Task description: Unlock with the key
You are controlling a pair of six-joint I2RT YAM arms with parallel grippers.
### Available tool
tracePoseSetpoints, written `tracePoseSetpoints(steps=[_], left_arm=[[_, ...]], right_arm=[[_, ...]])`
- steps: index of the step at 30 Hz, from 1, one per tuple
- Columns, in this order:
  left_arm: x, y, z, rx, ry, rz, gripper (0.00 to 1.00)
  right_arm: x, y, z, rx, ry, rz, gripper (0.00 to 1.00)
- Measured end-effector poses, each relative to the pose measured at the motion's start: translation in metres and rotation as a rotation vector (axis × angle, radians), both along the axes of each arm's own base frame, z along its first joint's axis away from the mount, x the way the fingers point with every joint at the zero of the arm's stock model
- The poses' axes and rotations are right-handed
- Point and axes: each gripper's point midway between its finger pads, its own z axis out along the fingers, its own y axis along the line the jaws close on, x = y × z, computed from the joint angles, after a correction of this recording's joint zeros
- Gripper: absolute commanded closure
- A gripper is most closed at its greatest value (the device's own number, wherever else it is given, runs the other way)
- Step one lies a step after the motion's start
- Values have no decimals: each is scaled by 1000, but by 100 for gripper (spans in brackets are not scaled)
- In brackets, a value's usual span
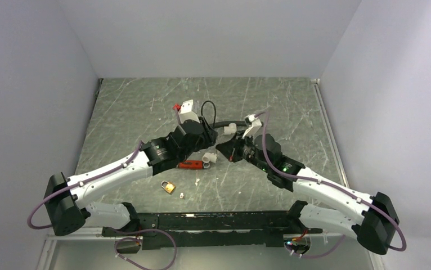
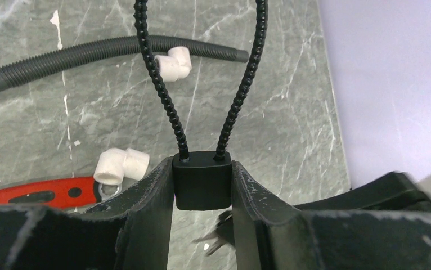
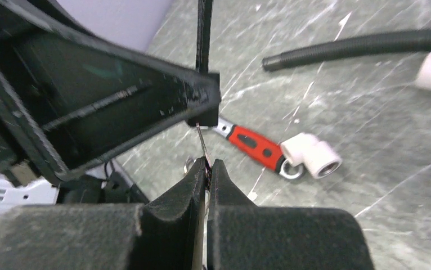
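Likely light, stiff, slippery: key (image 3: 202, 145) pinched by its head in right hand (image 3: 208, 166), left hand (image 2: 202, 165) clamping black lock (image 2: 202, 188).

I am looking at a crowded middle: the left gripper (image 2: 202, 169), clamped on the black cable lock (image 2: 202, 192), and the right gripper (image 3: 209, 164), pinching the key (image 3: 202, 143), are almost meeting. The lock's cable loop (image 2: 162, 90) is standing on the far side, with the corrugated hose (image 2: 89, 53) lying beyond. Under them the red-handled wrench (image 1: 191, 165) and a white elbow fitting (image 1: 209, 158) are lying on the table (image 1: 134, 101). The brass padlock (image 1: 169, 186) is sitting nearer. Open marble is running along the far edge and both sides.
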Motion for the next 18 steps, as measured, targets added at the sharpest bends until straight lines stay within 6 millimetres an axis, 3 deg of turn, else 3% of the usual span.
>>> tracePoseSetpoints(steps=[6, 18], left_arm=[[5, 0, 10, -31, -30, 28, 100], [7, -3, 14, -50, -41, 30, 100]], right_arm=[[-10, 14, -11, 24, 78, 72, 100], [-8, 17, -13, 29, 88, 69, 100]])
